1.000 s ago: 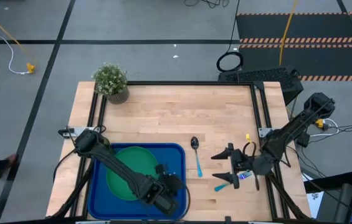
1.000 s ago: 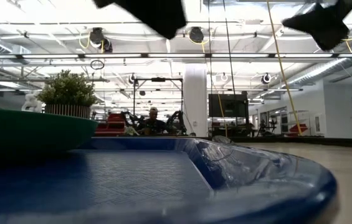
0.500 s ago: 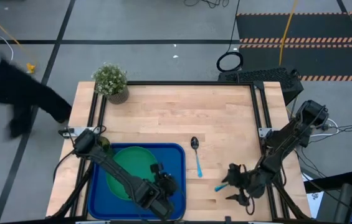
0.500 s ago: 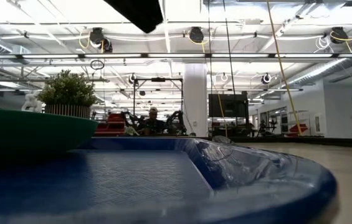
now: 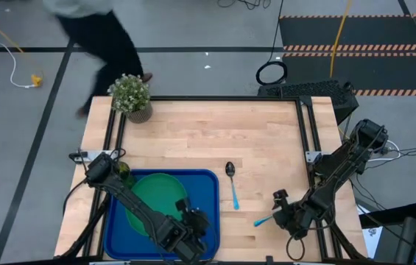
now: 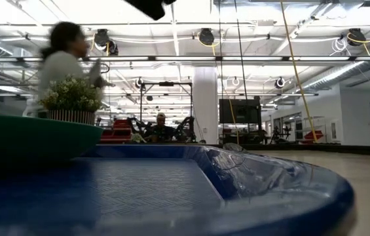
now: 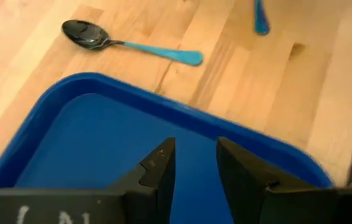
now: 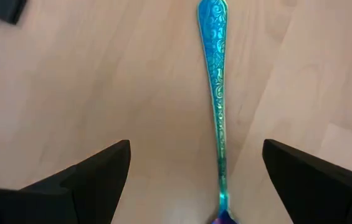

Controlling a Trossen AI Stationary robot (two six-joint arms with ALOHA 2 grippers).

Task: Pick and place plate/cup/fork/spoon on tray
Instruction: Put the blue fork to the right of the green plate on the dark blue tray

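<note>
step in hand: looks like the fork (image 5: 262, 219) is your pick right now. It's lying flat on the tabletop (image 5: 193, 132), well right of the tray (image 5: 211, 193) and a bit right of the spoon (image 5: 231, 182).
right gripper (image 5: 283, 213): low over the fork's far end, fingers (image 8: 95, 171) spread wide and empty. In the right wrist view the handle runs between them, closer to one side.
how I'd do it: nudge sideways until the handle sits midway between the fingers, drop straight down till the tips nearly meet the wood, then close across the handle. It's slim and flat, so a shallow or off-centre pinch will probably just skate it away.
left gripper (image 7: 194, 165): parked over the tray's right half, fingers a little apart, holding nothing. You'll want it out of the way before carrying the fork over.
already on tray: plate (image 5: 156, 199) sits in the left part. Cup, can't tell for sure.
heads up: person (image 5: 97, 29) walking past the far-left corner by the potted plant (image 5: 132, 96).
</note>
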